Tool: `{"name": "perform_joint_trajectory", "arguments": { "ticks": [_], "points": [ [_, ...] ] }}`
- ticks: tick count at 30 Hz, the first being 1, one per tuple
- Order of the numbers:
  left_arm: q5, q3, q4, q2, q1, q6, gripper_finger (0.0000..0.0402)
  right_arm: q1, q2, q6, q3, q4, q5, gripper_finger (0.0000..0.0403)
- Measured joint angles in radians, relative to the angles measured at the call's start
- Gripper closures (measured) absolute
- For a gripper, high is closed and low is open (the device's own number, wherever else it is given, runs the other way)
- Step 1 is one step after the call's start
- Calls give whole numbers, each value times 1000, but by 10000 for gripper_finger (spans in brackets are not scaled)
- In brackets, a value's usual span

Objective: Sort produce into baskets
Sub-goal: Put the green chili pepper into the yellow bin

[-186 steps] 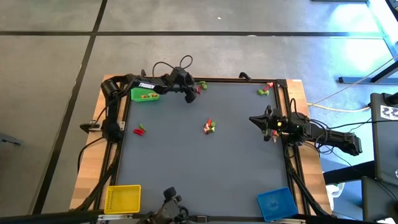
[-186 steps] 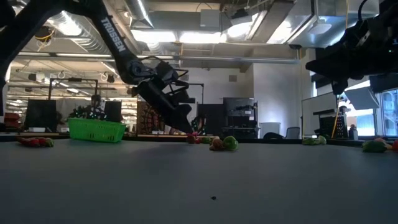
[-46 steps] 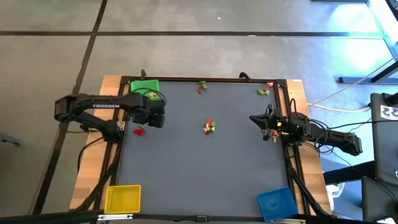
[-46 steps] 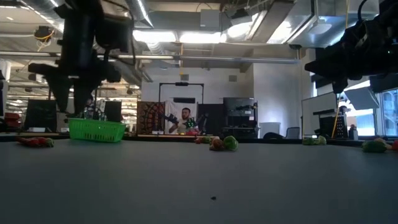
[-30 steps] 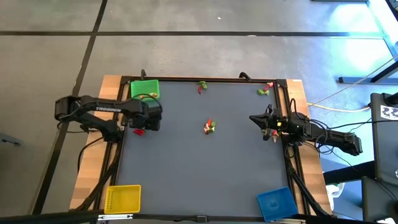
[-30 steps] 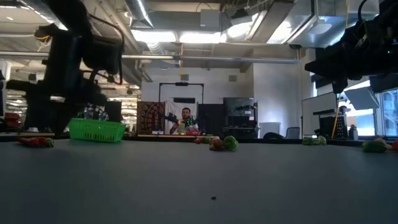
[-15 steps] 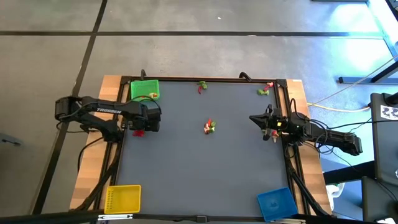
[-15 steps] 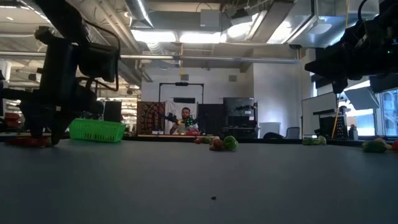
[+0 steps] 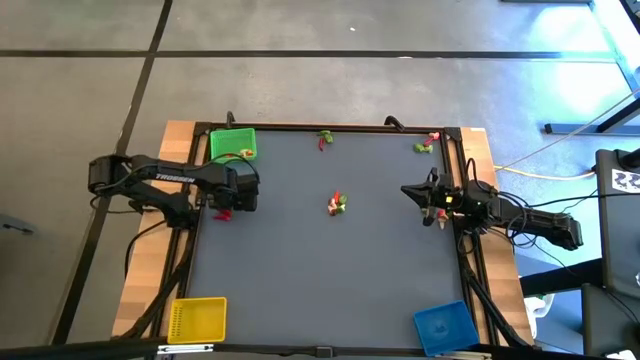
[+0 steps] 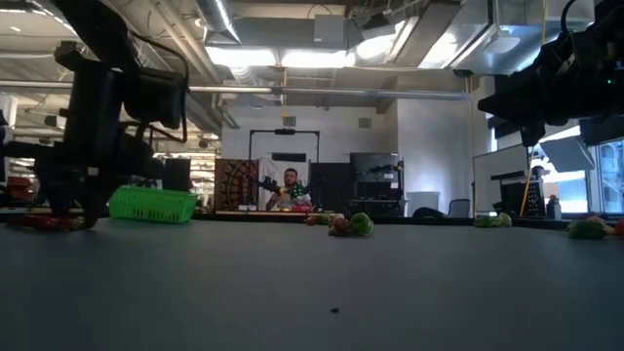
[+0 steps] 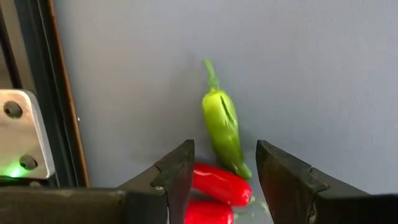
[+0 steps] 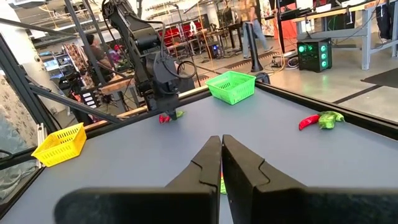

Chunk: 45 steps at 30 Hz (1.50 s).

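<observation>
Grey tabletop [image 9: 330,270] framed by a black rail [image 9: 330,127], set on a wooden base [image 9: 140,290] exposed along the 9 o'clock and 3 o'clock edges. Grey floor [image 9: 80,90] crossed by dark seam lines [image 9: 300,53]. White cable [image 9: 545,175] trailing across the floor at 3 o'clock.

Seated person [image 10: 290,187] visible beyond the far edge in the low view, inside a black frame [image 10: 283,133]. Ceiling ducts [image 10: 322,39] and lights [image 10: 234,57] overhead. Dark cabinet [image 10: 375,180] behind.

Metal bracket [image 11: 22,134] with green indicator light [image 11: 7,169] beside the rail.
</observation>
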Motion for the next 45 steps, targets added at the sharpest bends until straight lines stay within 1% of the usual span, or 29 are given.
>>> {"name": "perform_joint_trajectory", "arguments": {
  "ticks": [3, 12, 16, 20, 28, 35, 40, 45],
  "points": [
    [-17, 0, 14, 0, 0, 19, 250, 0, 0, 0, 0, -2, 0, 386],
    [-24, -21, 65, -2, 0, 62, 334, 0, 0, 0, 0, -3, -1, 386],
    [-26, -51, 98, -6, 0, 108, 358, 0, 0, 0, 0, -4, -1, 386],
    [-35, -39, 94, -3, 0, 164, 374, 0, 0, 0, 0, -4, -1, 386],
    [-50, 34, 102, 2, 0, 297, 373, 0, 0, -3, 0, -4, -1, 386],
    [-24, 168, 81, 2, -24, 435, 371, 0, 0, -3, 0, -4, -1, 386],
    [14, 291, 42, 1, -80, 530, 371, 0, 0, -3, 0, -4, -1, 386],
    [61, 384, 40, 0, -168, 605, 371, 0, 0, -4, 0, -4, -1, 386]
  ]
}}
